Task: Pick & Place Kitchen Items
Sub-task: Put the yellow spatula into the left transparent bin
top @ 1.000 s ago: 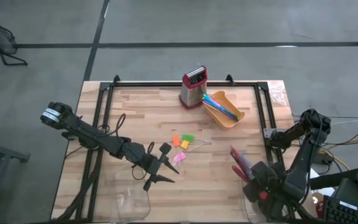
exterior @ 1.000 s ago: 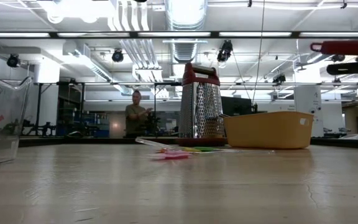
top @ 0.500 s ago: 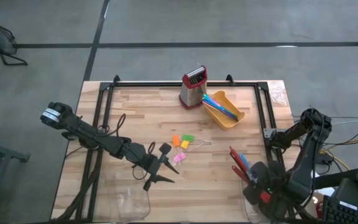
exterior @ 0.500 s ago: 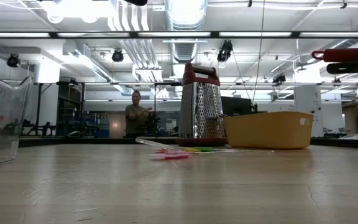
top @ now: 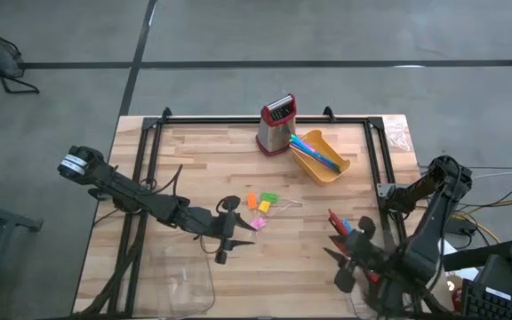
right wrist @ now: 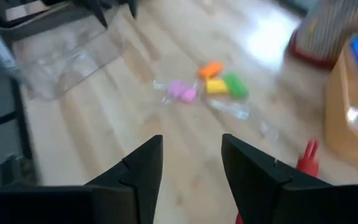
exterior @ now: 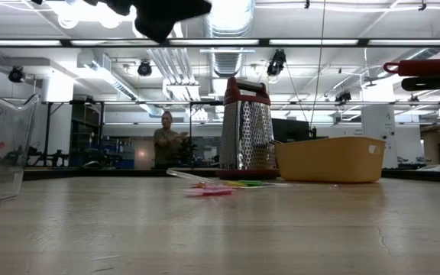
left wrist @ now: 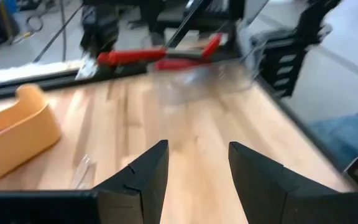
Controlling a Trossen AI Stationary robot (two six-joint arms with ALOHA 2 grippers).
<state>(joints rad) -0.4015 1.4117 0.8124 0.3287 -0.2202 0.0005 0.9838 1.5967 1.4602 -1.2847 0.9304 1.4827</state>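
Small pink, orange, yellow and green pieces (top: 260, 204) lie on the wooden table (top: 194, 169); they also show in the right wrist view (right wrist: 213, 84). Red and blue utensils (top: 340, 227) lie at the near right, their handles (left wrist: 148, 56) jutting over a clear tray (left wrist: 222, 71). The red handle shows high in the low view (exterior: 426, 67). My left gripper (top: 238, 236) is open and empty, near and left of the pieces (left wrist: 194, 165). My right gripper (top: 338, 260) is open and empty beside the red utensils, facing the pieces (right wrist: 191, 158).
A red-topped metal grater (top: 276, 124) and a yellow bin (top: 324, 158) holding blue and green utensils stand at the far middle. A second clear tray (top: 189, 284) sits at the near left. A person (exterior: 165, 137) stands in the room beyond the table.
My left gripper has turned about and shifted slightly toward the far edge, and now shows at the top of the low view. My right gripper has swung toward the table's left, away from the near right corner. The red handle has dropped slightly in the low view.
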